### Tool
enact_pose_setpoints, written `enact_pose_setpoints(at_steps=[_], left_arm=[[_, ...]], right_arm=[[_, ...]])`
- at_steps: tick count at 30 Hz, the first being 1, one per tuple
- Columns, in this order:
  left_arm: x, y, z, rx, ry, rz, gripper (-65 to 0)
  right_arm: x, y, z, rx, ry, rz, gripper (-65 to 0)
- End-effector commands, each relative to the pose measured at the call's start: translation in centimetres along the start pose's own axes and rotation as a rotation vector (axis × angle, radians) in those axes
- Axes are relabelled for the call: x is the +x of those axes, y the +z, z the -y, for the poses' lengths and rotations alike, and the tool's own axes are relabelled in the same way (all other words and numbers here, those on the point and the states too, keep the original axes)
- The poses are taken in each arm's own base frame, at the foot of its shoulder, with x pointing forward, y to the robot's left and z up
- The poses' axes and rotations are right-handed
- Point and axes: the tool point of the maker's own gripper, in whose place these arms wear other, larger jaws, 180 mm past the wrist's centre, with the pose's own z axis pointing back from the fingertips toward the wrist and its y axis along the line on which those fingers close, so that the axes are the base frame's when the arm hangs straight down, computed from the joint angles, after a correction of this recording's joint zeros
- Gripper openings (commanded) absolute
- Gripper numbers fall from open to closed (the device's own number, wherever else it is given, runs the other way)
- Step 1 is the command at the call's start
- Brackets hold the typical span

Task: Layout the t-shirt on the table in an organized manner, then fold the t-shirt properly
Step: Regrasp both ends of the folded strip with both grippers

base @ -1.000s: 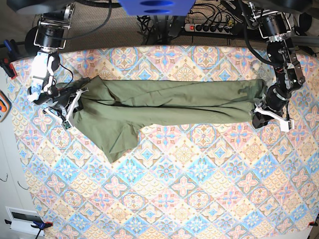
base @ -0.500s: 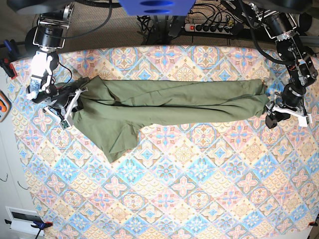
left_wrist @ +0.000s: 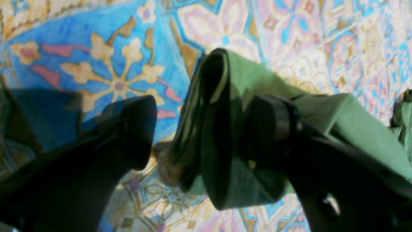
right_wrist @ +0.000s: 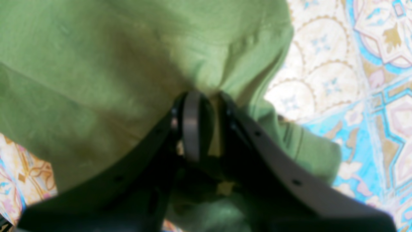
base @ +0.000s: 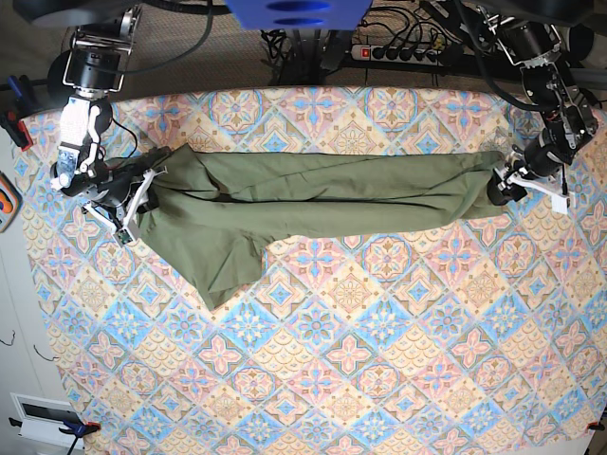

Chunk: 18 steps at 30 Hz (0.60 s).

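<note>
Left gripper (left_wrist: 199, 129) has let go, shifted sideways; jaws apart astride t-shirt (base: 322, 194) end. Right gripper (right_wrist: 206, 125) still clamped on t-shirt.

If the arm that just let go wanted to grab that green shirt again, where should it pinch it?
Probably the bunched end of the t-shirt lying between the left gripper's open fingers. There the cloth folds into a thick raised ridge above the table, so coming down from above, one finger each side, should catch it.
</note>
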Motion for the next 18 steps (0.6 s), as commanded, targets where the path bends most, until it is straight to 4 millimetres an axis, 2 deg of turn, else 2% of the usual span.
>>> enact_pose_setpoints(at_steps=[1, 7, 12, 15, 18], left_arm=[[1.4, 0.3, 0.1, -0.009, -0.009, 0.032, -20.0], [-0.4, -1.9, -0.7, -0.018, 0.075, -0.036, -20.2], [-1.0, -3.0, 0.9, -0.055, 0.080, -0.053, -21.2], [-1.6, -3.9, 2.5, -0.082, 0.042, -0.088, -29.0], [-2.4, -4.7, 3.9, -0.104, 0.001, -0.127, -45.8]], right_arm=[[-0.6, 0.2, 0.5, -0.019, 0.017, -0.040, -55.9], [-0.6, 0.2, 0.5, -0.018, 0.017, -0.039, -55.9], [-0.6, 0.3, 0.5, -0.018, 0.017, -0.039, -55.9], [-0.6, 0.3, 0.5, -0.018, 0.017, -0.039, -55.9], [-0.7, 0.3, 0.5, -0.018, 0.017, -0.042, -56.0]])
